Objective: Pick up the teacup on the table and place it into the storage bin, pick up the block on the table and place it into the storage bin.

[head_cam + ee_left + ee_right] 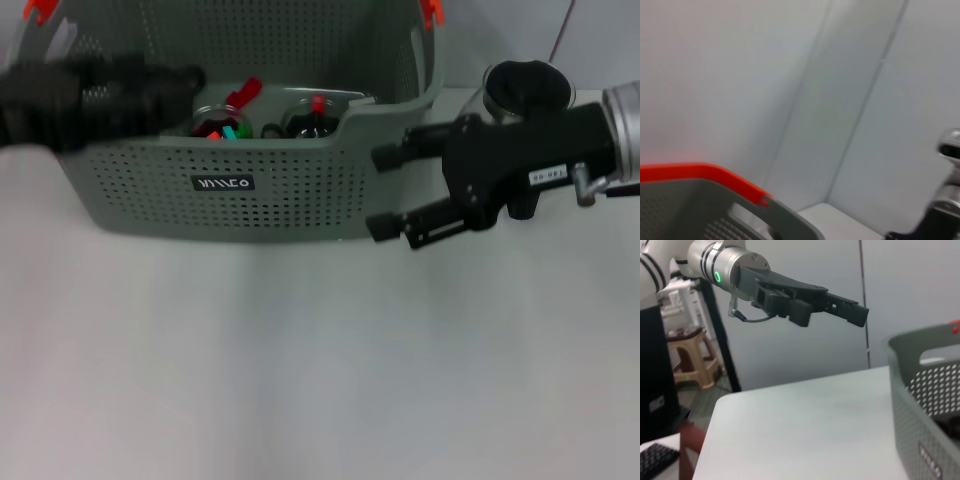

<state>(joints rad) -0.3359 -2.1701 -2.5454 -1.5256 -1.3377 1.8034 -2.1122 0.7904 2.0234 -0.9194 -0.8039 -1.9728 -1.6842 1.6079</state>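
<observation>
White tabletop (pixel 300 380) before a pale grey panelled wall (pixel 805 340); a wooden stool (pixel 690 357) stands on the floor beside it

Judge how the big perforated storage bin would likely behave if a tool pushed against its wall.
The storage bin would probably slide rather than tip, being wide and flat-based on the smooth table. Its thin perforated plastic walls may flex slightly. It looks light for its size, though items inside add some weight.
</observation>
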